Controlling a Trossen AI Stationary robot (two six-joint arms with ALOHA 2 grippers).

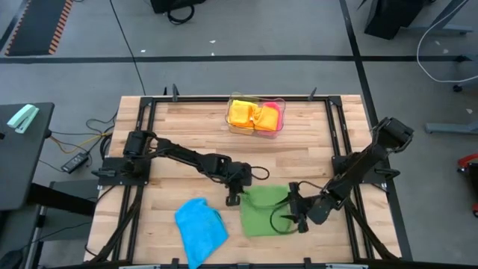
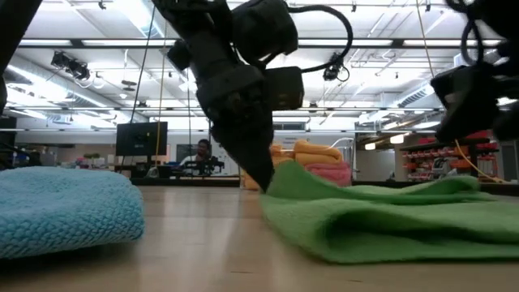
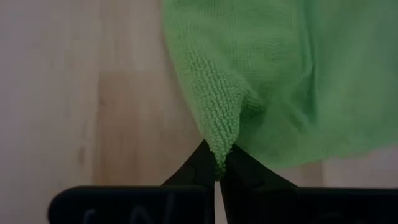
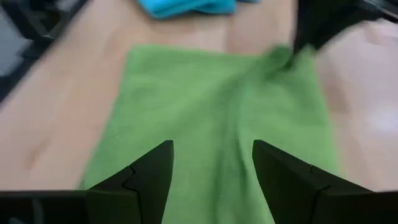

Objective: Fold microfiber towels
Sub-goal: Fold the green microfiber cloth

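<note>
Pale wood-plank table [image 1: 187, 119] with a dark metal frame along its edges; grey floor around it, cables trailing off the left side. Level across the tabletop, the low view opens onto a large hall with strip lights, a dark monitor [image 2: 140, 138] and a person [image 2: 202, 151] seated far back.

Green towel [image 1: 263, 209] lies at the front middle of the table, partly folded, thick rounded edge toward the low camera. Blue towel [image 1: 200, 227] sits crumpled near it, at the front left, apart from the green one. Clear tray [image 1: 278, 103] at the back edge holds folded yellow, orange and pink towels [image 1: 254, 114].

Only the high view gives the whole layout and the tray contents from above. Low view shows the green towel's corner lifted into a small peak under the left arm. Left wrist view alone shows the grip itself: a tuft of green cloth squeezed between the two dark fingertips.

Left gripper [image 3: 219, 167]: closed tight on that back left corner of the green towel. Right gripper [image 4: 212, 163]: jaws part open, holding nothing, hovering over the towel's right side with green cloth filling the gap in its own view.
</note>
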